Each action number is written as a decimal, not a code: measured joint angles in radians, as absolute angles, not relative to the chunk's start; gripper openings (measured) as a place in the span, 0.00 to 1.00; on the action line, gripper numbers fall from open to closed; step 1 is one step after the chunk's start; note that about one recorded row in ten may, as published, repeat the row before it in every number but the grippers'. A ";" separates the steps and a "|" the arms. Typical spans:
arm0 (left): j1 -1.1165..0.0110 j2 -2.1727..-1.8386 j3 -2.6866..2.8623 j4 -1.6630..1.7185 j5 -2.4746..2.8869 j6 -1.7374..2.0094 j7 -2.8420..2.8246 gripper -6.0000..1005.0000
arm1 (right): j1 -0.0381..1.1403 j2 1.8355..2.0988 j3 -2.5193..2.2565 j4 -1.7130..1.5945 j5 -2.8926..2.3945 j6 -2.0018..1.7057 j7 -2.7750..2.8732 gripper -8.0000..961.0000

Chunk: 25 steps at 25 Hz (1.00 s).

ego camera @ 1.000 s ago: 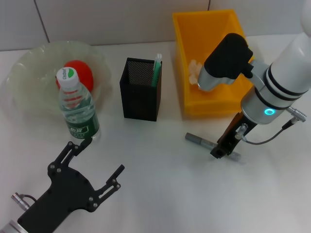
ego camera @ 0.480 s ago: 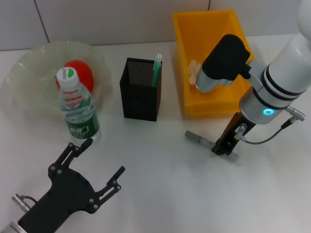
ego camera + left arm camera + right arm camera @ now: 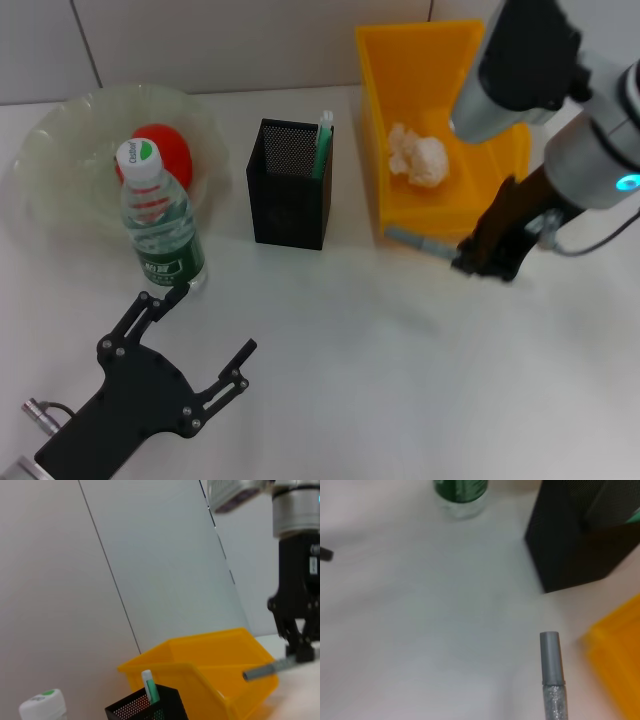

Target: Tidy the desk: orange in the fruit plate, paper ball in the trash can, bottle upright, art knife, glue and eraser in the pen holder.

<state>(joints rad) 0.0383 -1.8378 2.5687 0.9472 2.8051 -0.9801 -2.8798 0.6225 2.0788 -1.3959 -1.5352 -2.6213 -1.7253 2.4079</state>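
**Colours on the desk**

Trash can (image 3: 382, 150): bright yellow. Paper ball (image 3: 418, 157): white. Pen holder (image 3: 288, 185): black mesh. Orange (image 3: 168, 150): red-orange. Fruit plate (image 3: 60, 150): translucent pale green. Bottle (image 3: 160, 222): clear, green-and-white label, white-green cap. Art knife (image 3: 552, 677): grey, glittery lower section.

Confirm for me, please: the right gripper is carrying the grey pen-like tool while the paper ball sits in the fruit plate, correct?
Not quite. The head view shows the paper ball in the trash can, not the fruit plate. The right gripper does hold the grey tool.

bottle (image 3: 460, 492): fully in view | grey stick (image 3: 420, 241): far end hidden in right gripper (image 3: 487, 262) | left arm cut by edge
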 joint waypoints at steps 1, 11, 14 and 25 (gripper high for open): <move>0.037 -1.838 2.570 0.947 2.805 -0.981 -2.880 0.83 | 0.601 2.080 -1.400 -1.632 -2.663 -1.735 2.373 0.15; 0.033 -1.856 2.570 0.946 2.804 -0.985 -2.879 0.83 | 0.529 2.087 -1.550 -1.849 -2.878 -1.620 2.117 0.15; 0.033 -1.861 2.569 0.946 2.804 -0.985 -2.879 0.83 | 0.525 2.087 -1.577 -1.842 -2.910 -1.582 2.063 0.15; 0.033 -1.882 2.581 0.942 2.801 -0.988 -2.879 0.83 | 0.517 2.087 -1.624 -1.889 -2.920 -1.474 1.784 0.15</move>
<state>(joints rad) 0.0335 -1.8817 2.5812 0.9420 2.8010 -0.9882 -2.8792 0.5168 2.0866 -1.6238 -1.8892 -2.9196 -1.4739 1.7838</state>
